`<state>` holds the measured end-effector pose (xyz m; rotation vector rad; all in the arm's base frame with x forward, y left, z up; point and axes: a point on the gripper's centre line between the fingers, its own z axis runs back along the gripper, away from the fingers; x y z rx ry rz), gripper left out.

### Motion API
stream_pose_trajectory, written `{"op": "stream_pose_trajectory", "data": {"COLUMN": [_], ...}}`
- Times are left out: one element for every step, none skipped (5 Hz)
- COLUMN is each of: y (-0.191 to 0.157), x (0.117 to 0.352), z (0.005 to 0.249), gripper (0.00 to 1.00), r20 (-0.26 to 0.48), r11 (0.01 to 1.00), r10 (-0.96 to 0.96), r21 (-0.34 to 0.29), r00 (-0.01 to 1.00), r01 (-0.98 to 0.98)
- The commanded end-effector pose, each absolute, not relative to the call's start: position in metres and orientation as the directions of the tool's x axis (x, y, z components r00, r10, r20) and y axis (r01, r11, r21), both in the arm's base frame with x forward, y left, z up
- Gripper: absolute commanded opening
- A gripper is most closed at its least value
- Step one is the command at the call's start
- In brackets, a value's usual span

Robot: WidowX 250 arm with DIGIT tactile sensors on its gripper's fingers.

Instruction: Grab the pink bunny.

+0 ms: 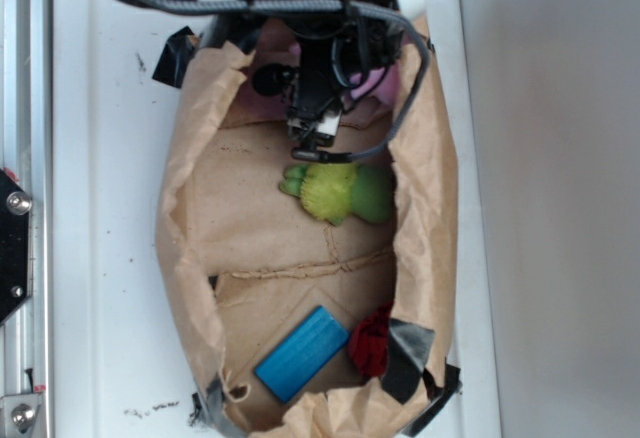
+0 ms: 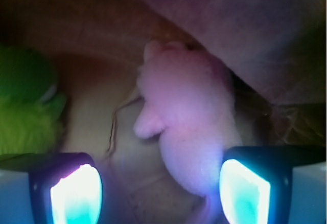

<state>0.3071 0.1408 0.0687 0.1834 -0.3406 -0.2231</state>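
The pink bunny [image 2: 186,127] lies on brown paper in the wrist view, its lower end reaching down between my fingers, close to the right one. A crease in the paper runs to its left. My gripper [image 2: 159,193] is open, glowing pads [image 2: 76,196] wide apart, nothing clamped. In the exterior view the gripper [image 1: 318,138] hangs over the far end of the paper bag [image 1: 190,248], and only a bit of the pink bunny [image 1: 378,83] shows behind the arm.
A yellow-green plush toy [image 1: 335,193] lies just below the gripper, also the green plush [image 2: 25,106] at left in the wrist view. A blue block [image 1: 302,352] and a red fuzzy ball [image 1: 372,343] sit at the bag's near end. Bag walls rise on both sides.
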Motion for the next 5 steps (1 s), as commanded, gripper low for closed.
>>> {"op": "stream_pose_trajectory", "data": {"y": [0.142, 0.134, 0.129, 0.132, 0.134], "x": [0.332, 0.333, 0.334, 0.33, 0.328], "z": [0.078, 0.064, 0.058, 0.065, 0.064], "gripper": [1.0, 1.0, 1.0, 1.0, 1.0], "r20": [0.427, 0.444, 0.453, 0.447, 0.449], "r11": [0.946, 0.936, 0.931, 0.934, 0.933], "r10": [-0.257, -0.275, -0.281, -0.283, -0.29], "r21": [0.295, 0.328, 0.343, 0.33, 0.329], "r00": [0.867, 0.853, 0.846, 0.848, 0.845], "r01": [0.135, 0.13, 0.126, 0.137, 0.145]}}
